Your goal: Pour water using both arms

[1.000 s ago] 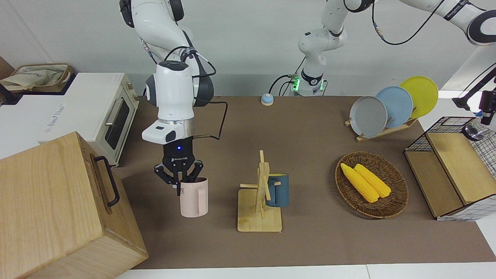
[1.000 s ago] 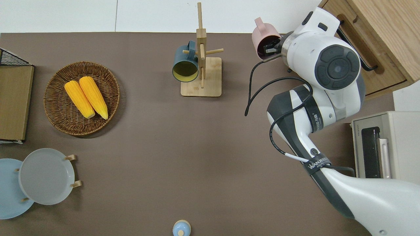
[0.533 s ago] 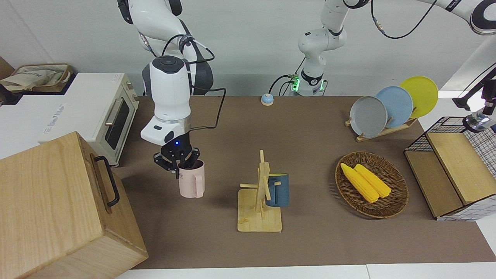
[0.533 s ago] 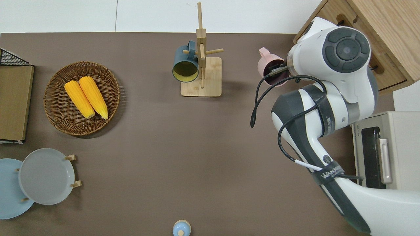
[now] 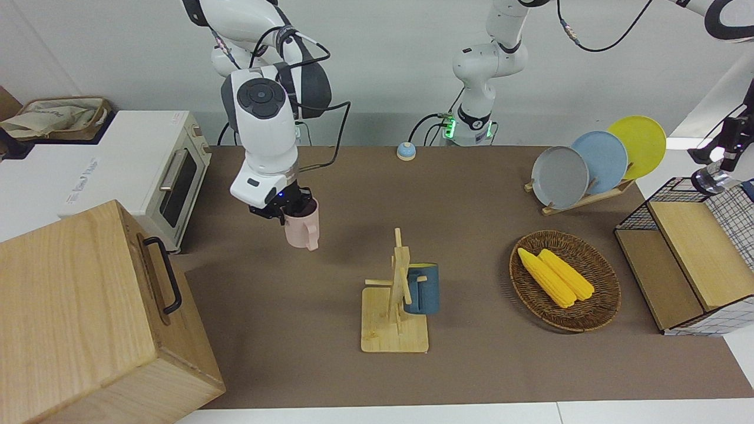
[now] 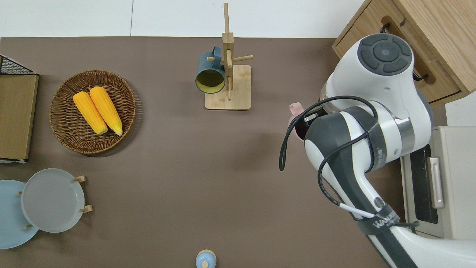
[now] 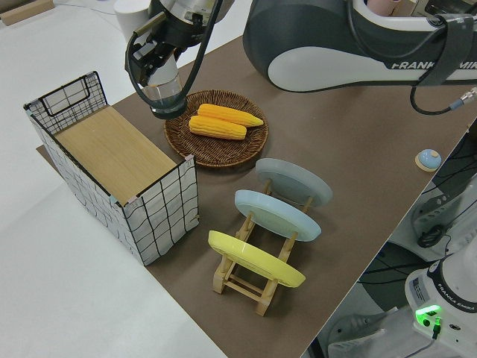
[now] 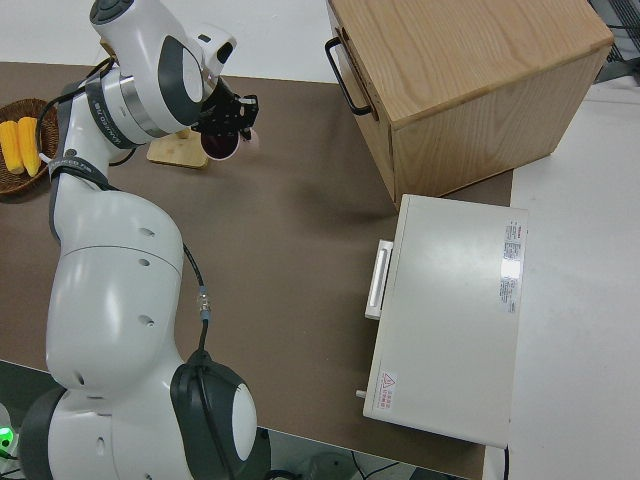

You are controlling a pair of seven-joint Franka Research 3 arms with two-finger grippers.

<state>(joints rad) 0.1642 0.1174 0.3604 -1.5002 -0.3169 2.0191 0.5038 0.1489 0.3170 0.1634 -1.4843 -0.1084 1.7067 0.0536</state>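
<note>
My right gripper (image 5: 293,207) is shut on the rim of a pink mug (image 5: 303,228) and holds it upright in the air. It is over the brown mat, nearer to the robots than the wooden mug rack (image 6: 227,97). In the overhead view the arm hides most of the mug (image 6: 294,109). My left gripper (image 7: 159,71) is shut on a white container with a clear section (image 7: 167,98), held up by the wire crate (image 7: 156,216) and out of the overhead view. No water shows. A dark blue mug (image 5: 423,288) hangs on the rack.
A large wooden box (image 5: 88,318) and a white toaster oven (image 5: 165,171) stand at the right arm's end. A wicker basket (image 5: 589,318) with two corn cobs, a plate rack (image 5: 580,200) and a small blue bell (image 5: 406,151) are also on the mat.
My right gripper has carried the pink mug through the air toward the robots. My left gripper with the container has shifted a little.
</note>
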